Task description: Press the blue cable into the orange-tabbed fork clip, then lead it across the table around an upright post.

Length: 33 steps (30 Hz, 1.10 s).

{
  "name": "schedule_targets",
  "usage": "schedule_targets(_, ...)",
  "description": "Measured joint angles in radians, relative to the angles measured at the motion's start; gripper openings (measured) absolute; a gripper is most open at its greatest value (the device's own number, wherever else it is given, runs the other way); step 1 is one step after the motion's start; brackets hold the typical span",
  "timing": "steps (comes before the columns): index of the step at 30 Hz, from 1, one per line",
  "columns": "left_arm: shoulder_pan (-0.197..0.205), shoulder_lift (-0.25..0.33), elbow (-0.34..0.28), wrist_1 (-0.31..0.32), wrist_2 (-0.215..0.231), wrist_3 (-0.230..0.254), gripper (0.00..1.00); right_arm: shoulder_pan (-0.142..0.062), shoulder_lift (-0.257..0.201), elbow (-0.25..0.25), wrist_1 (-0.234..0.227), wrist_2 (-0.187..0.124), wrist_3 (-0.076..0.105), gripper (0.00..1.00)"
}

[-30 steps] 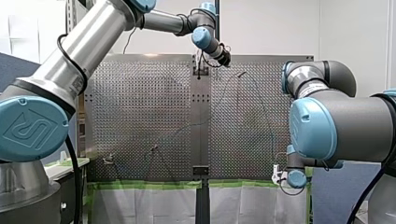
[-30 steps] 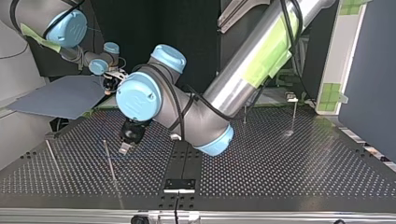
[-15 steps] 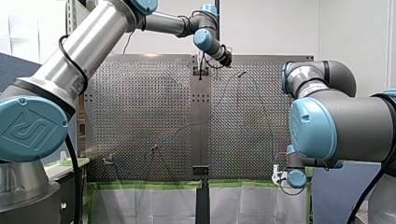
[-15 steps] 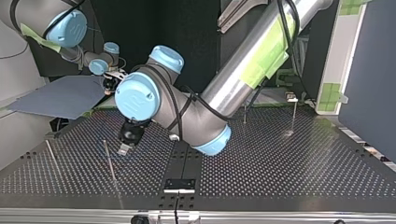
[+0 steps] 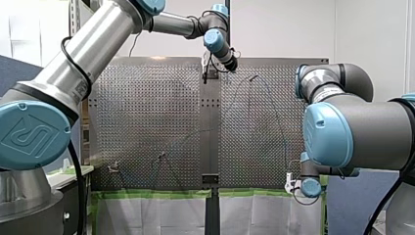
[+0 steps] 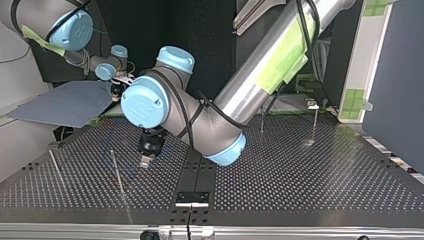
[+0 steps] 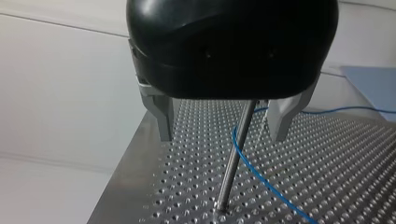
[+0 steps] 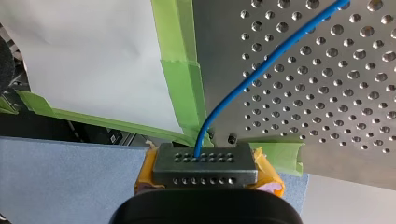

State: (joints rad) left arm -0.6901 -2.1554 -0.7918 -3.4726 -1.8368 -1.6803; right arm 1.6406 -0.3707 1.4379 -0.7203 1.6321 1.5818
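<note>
The left claw [image 7: 223, 119] is seen spread wide with nothing held. Its metal fingers [image 7: 163, 116] stand to either side of an upright post [image 7: 235, 163], which rises from the perforated tabletop [image 7: 355, 168] just ahead of it. The blue cable [image 7: 264, 182] is laid on the tabletop at that post: it comes in from the far right, bends close against the shaft, and runs off toward the near right. The post's long axis is close to vertical, while the cable lies low and across it, below and ahead of the claw's tips. Whether the cable passes in front of the post or behind it cannot be told.

The right claw [image 8: 205, 163] is closed on the cable at the tabletop's edge, beside green tape [image 8: 180, 70], with yellow pads showing at its sides. From there the cable is led away over the holes.

In the top view the left claw is placed far nearer the post [image 6: 117, 172] than the right claw is, so the routing move is judged to fall to it. The orange-tabbed fork clip cannot be made out in any view, so the cable's seating in it is left unjudged. Across the tabletop the cable is too faint to be followed.
</note>
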Motion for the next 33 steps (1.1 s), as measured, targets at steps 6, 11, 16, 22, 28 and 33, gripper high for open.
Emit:
schedule_targets(6,-0.001,0.000,0.000,0.000,-0.057,0.030,1.00,0.000,0.000,-0.001,0.000,0.000,0.000,0.00)
schedule_targets(11,-0.001,0.000,0.000,0.002,-0.058,0.036,1.00,0.000,0.000,0.000,0.001,0.000,0.000,0.00)
schedule_targets(16,-0.002,0.001,0.000,0.005,-0.035,0.037,1.00,0.000,0.000,0.000,0.003,0.000,0.000,0.00)
schedule_targets(22,-0.002,0.001,0.000,0.017,-0.015,0.038,1.00,0.000,0.000,0.000,0.003,0.000,0.000,0.00)
schedule_targets(28,-0.004,0.001,0.000,0.028,-0.002,0.044,1.00,0.000,0.000,-0.001,0.003,0.000,-0.001,0.00)
schedule_targets(33,-0.005,0.001,0.000,0.037,0.010,0.042,1.00,0.000,0.000,-0.001,0.003,0.000,-0.002,0.00)
